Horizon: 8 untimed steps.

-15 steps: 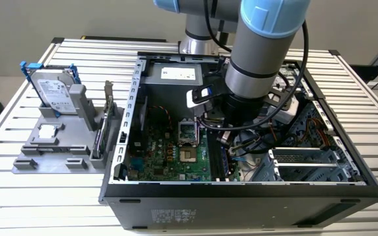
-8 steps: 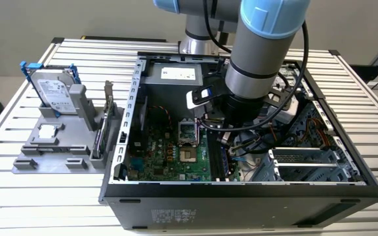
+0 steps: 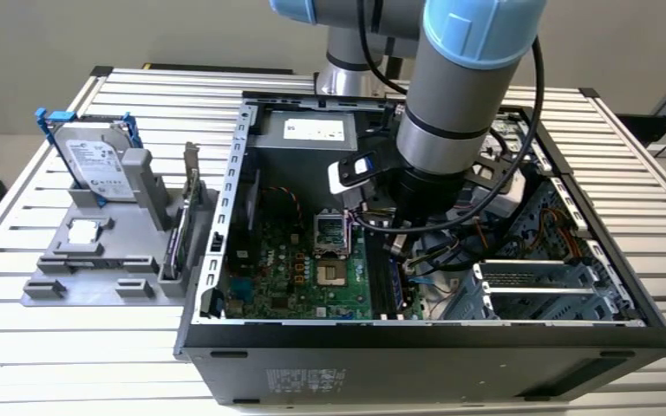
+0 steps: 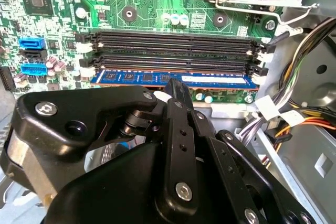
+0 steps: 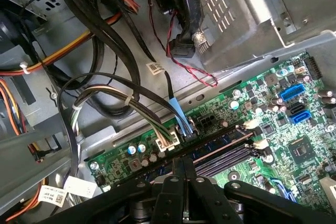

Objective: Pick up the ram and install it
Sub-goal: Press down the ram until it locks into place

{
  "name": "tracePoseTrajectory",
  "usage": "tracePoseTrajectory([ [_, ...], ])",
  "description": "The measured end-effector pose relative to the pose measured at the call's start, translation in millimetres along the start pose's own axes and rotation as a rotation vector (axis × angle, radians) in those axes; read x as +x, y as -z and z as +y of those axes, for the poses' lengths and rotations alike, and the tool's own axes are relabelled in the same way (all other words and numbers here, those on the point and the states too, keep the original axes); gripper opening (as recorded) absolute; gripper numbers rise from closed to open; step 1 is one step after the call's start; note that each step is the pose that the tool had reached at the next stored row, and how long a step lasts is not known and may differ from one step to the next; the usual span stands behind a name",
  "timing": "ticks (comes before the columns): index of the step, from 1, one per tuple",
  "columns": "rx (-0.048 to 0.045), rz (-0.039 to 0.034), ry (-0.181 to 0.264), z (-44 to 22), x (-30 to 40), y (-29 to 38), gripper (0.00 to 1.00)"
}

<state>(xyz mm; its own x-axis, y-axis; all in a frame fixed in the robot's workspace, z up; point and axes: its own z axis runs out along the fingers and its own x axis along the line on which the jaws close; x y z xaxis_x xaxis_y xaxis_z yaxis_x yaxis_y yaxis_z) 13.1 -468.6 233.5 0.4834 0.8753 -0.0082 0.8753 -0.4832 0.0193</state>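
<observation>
The black metal-linkage gripper (image 4: 170, 90) is closed narrow, its fingertips pinching the top edge of the long blue circuit-board ram (image 4: 173, 78), which stands in the nearest black memory slot.

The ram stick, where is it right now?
In the second wrist view, the long blue ram stick stands in the memory slot nearest the gripper, beside the empty black slots.
</observation>
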Motion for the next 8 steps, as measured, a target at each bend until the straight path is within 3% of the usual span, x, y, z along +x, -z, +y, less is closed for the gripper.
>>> tracePoseTrajectory([
  [8, -0.0002, 0.0005, 0.021, 0.0, 0.0, -0.4, 0.00],
])
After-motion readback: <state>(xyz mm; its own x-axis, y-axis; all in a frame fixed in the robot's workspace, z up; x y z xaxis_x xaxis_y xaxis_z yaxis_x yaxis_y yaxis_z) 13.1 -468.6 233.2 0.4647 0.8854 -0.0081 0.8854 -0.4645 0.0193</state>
